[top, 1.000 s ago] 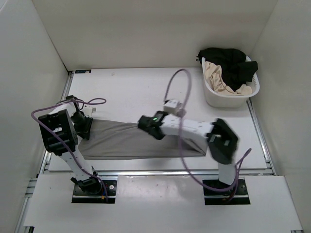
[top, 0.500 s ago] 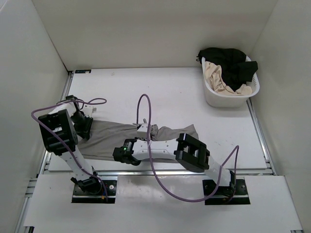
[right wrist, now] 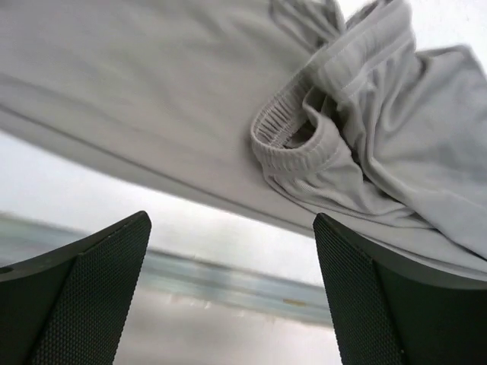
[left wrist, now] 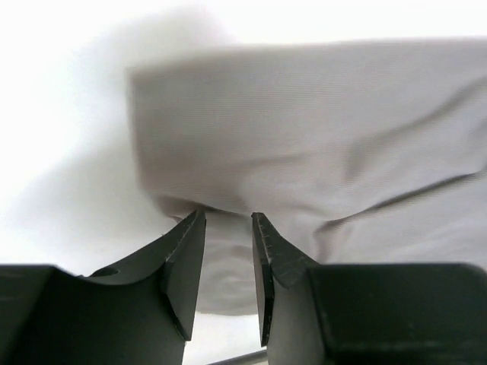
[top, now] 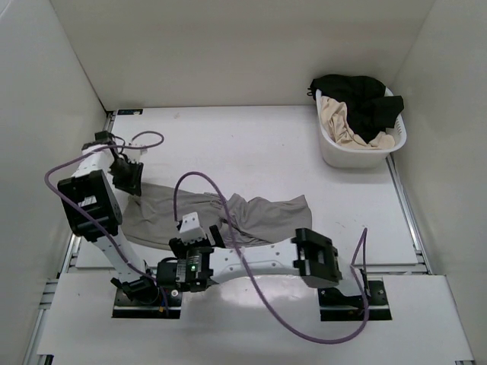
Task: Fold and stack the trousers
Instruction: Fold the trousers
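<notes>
The grey trousers (top: 266,217) lie crumpled along the table's near side, their right part folded over toward the middle. In the right wrist view the elastic waistband (right wrist: 293,137) sits bunched on top of the flat fabric. My right gripper (top: 199,243) (right wrist: 236,281) hovers at the table's front edge just short of the trousers, jaws wide open and empty. My left gripper (top: 128,179) (left wrist: 228,228) is at the trousers' far-left end (left wrist: 304,137). Its jaws stand narrowly apart with a blurred bunch of grey fabric between them, and creases run from the fingertips.
A white basket (top: 335,152) at the back right holds a black garment (top: 358,95) and a beige one (top: 342,122). A metal rail (right wrist: 228,281) runs along the table's front edge. The right arm and its purple cable (top: 205,182) cross the near side.
The right gripper swept left with the trousers' right end, opened and let it drop, then drew back to the front edge. The left gripper shifted slightly toward the back.
</notes>
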Controlling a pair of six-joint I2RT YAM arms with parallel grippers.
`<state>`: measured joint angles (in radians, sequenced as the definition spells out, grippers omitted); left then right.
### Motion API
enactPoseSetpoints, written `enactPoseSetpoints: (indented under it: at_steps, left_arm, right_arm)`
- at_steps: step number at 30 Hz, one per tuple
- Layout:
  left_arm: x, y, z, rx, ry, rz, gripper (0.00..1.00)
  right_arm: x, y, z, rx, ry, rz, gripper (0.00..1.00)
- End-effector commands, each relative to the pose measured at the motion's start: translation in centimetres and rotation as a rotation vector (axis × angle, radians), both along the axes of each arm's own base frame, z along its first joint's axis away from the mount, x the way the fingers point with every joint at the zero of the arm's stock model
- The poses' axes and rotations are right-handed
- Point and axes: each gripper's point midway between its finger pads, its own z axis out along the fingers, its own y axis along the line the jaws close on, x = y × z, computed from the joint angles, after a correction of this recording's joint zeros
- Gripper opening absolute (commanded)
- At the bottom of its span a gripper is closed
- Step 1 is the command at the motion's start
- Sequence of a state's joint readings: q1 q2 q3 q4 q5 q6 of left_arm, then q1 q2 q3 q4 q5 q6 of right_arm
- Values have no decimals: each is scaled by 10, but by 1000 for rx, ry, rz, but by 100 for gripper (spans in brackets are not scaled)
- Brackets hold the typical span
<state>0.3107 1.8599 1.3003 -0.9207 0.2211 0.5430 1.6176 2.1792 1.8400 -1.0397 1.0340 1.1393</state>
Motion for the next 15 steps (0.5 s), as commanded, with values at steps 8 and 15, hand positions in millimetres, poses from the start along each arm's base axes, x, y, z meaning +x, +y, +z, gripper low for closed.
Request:
enactPoseSetpoints:
  at_steps: [8,15]
  left_arm:
    - [54,-84,185,-54,-327,-349,50]
    - [-17,-220,160,-55,-219,-772,71]
  right_arm:
    - [35,-174,122,454,40,-248,84]
    - [57,-292,63,396,60,-474,81]
